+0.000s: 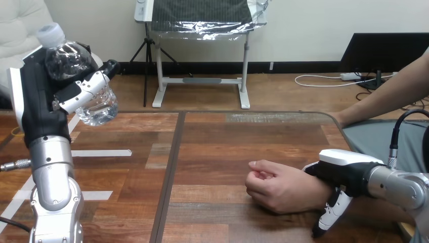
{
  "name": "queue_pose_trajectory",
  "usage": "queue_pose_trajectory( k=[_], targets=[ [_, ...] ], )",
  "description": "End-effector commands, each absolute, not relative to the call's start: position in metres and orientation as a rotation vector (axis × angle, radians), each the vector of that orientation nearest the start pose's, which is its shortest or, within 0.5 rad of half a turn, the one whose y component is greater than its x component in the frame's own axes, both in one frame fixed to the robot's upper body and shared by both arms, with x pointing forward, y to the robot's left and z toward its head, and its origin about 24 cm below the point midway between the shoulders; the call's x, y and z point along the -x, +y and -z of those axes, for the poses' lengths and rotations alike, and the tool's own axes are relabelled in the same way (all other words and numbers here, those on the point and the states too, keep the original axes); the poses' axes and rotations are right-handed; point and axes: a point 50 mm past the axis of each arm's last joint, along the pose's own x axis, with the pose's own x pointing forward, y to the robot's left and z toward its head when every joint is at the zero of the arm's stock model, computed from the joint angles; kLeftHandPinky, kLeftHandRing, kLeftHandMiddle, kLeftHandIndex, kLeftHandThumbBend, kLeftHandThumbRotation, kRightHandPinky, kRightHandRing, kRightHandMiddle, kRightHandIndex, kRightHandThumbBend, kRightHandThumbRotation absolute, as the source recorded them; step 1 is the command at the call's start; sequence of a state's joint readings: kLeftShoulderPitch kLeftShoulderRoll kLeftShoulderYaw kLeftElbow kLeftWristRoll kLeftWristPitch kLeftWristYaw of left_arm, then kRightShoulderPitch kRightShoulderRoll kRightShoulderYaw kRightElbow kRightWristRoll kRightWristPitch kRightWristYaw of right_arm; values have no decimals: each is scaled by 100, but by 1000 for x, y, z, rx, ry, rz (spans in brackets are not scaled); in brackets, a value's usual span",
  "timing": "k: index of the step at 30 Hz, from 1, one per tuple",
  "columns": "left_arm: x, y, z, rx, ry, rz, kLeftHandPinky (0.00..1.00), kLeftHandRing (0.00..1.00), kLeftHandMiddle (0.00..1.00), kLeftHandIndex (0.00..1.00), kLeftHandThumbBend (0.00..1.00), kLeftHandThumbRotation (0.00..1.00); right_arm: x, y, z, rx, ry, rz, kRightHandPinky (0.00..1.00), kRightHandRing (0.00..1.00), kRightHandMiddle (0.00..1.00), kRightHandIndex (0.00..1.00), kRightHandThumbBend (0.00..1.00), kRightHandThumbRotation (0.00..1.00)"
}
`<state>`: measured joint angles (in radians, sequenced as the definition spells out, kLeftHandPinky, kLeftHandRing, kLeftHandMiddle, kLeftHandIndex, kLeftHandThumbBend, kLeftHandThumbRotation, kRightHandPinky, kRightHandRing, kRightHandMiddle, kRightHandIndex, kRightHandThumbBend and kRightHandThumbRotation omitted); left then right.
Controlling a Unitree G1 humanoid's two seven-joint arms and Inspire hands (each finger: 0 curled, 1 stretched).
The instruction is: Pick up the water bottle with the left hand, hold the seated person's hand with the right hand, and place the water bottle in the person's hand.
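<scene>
The left hand (40,101) is gripping the bottle (68,61), lifted over the table's (217,147) left edge, so the pickup is looking done. Near the front-right corner the person's hand (278,186) is lying closed. The right hand (346,169) is sitting over its wrist, but I cannot tell if it is gripping. The placing is still waiting.

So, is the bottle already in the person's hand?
No, the left hand holds the bottle raised, apart from the person's hand.

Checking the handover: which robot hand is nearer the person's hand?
Right. The right hand is at the wrist of the person's hand; the left hand holds the water bottle raised across the table from it.
</scene>
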<state>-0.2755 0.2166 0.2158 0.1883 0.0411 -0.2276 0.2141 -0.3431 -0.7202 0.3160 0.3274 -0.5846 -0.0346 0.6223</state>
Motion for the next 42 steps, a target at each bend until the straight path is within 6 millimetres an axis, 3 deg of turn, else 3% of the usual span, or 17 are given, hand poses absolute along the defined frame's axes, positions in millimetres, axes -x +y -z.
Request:
queue_pose_trajectory(
  k=[1, 42],
  targets=[
    [-300, 230, -145, -194, -504, -361, 30, 35, 40, 41, 63, 0, -275, -264, -23, 1331, 649, -737, 63, 79, 84, 81, 100, 15],
    [-300, 231, -145, -199, -506, -354, 30, 35, 40, 41, 63, 0, -277, -279, -31, 1328, 642, -672, 60, 79, 83, 79, 100, 15]
  ],
)
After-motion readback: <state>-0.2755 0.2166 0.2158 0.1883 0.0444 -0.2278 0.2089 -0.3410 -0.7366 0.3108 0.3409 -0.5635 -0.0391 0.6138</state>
